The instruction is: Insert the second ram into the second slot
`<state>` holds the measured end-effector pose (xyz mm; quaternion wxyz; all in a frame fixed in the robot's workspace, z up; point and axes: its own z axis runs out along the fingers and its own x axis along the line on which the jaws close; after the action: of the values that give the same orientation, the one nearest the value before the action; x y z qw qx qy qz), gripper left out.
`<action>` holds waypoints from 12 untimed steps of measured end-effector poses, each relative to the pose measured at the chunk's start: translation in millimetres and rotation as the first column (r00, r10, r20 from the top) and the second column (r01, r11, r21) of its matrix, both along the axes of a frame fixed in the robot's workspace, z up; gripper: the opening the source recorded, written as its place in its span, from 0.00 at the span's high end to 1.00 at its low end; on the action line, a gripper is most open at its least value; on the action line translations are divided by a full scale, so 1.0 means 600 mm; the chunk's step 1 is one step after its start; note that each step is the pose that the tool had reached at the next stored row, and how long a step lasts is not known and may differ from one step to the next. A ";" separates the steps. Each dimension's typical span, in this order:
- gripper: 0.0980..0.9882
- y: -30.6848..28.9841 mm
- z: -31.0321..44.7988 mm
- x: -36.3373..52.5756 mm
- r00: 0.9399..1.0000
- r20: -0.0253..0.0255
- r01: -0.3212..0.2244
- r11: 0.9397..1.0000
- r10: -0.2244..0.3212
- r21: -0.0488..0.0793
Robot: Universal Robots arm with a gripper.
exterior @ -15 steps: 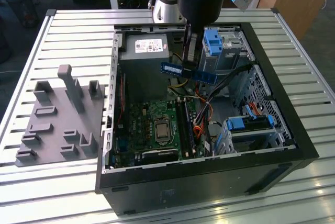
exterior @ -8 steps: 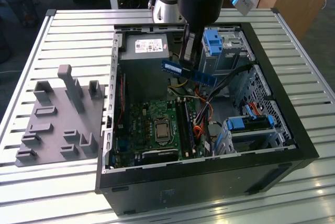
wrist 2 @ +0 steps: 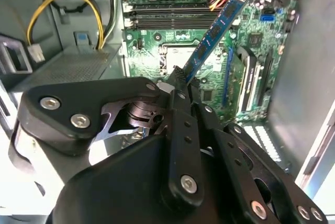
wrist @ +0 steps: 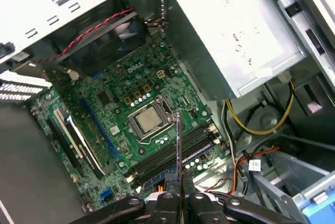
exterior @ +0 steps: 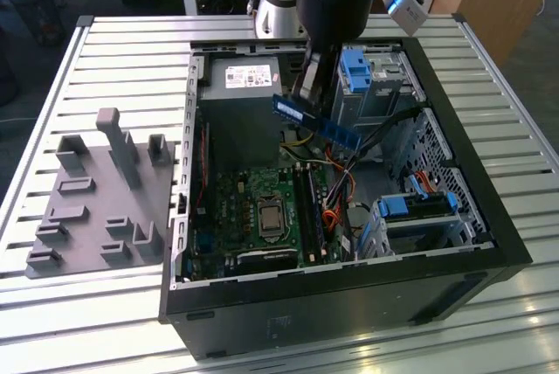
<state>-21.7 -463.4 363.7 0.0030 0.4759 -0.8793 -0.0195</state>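
- we hold the second ram [exterior: 316,121] clamped near its middle in the gripper [exterior: 303,96]. it hangs tilted above the open case [exterior: 349,280], clear of the memory slots [exterior: 310,204].
- risk: lowered at this tilt, we judge the stick could jam in its slot or snag the orange cables [exterior: 336,189] nearby.
- the ram is a thin, flat, rigid blue board; the slots are long, narrow black channels.

The tool [exterior: 304,94] grips the ram [exterior: 319,123] near its middle, with the motherboard [exterior: 262,208] below it inside the case [exterior: 349,291].
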 end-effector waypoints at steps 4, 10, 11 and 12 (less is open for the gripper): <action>0.96 0.0000 0.000 0.000 0.998 0.000 0.062 0.998 -0.062 0.000; 0.96 0.0001 -0.001 0.000 0.991 0.000 0.132 0.991 -0.132 0.000; 0.96 0.0002 -0.002 0.000 0.990 0.000 0.144 0.990 -0.144 0.000; 0.96 0.0002 -0.002 0.000 0.988 0.000 0.156 0.988 -0.156 0.000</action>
<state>-21.7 -463.3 362.7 0.0014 0.4054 -0.9139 -0.0197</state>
